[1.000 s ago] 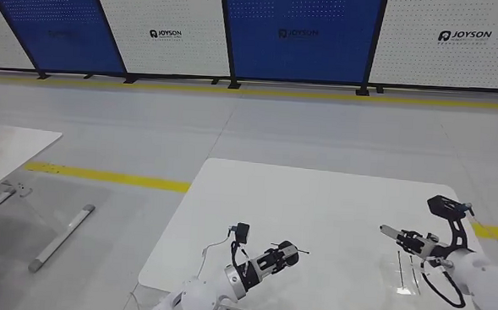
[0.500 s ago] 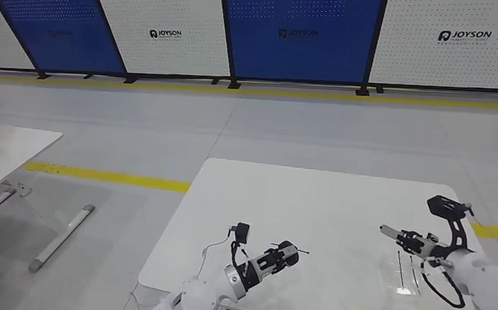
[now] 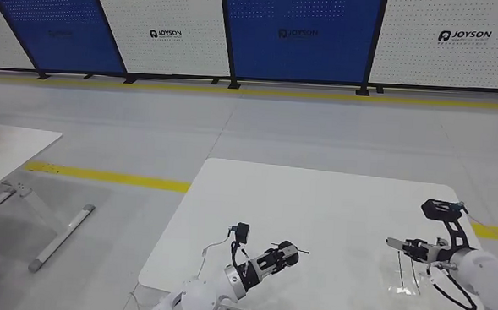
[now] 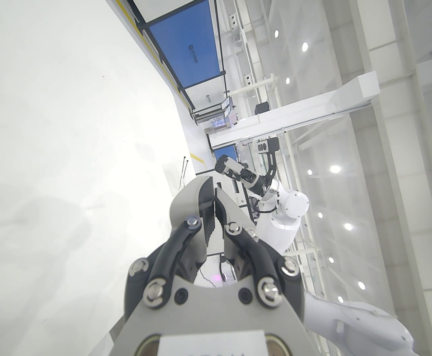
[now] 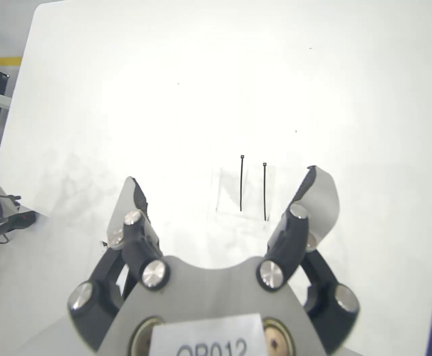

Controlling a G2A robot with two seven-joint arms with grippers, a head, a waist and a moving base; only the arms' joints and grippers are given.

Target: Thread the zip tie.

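My right gripper (image 5: pixel 224 177) hangs with its jaws spread wide over the right side of the white table (image 3: pixel 314 209), its tips above the far-left end of the two zip ties. The first zip tie (image 5: pixel 241 183) and the second zip tie (image 5: pixel 264 190) lie flat and parallel, close but apart, running near to far on a see-through sheet (image 5: pixel 229 202), heads at the far end. They sit toward the table's right edge and near edge, so room is tight on those sides. Leftward and farther off, the bare tabletop stretches wide.

My left gripper (image 4: pixel 213 192) is well apart, over the near-left part of the table by the near edge, pads pressed together. I cannot tell whether anything is pinched between them.
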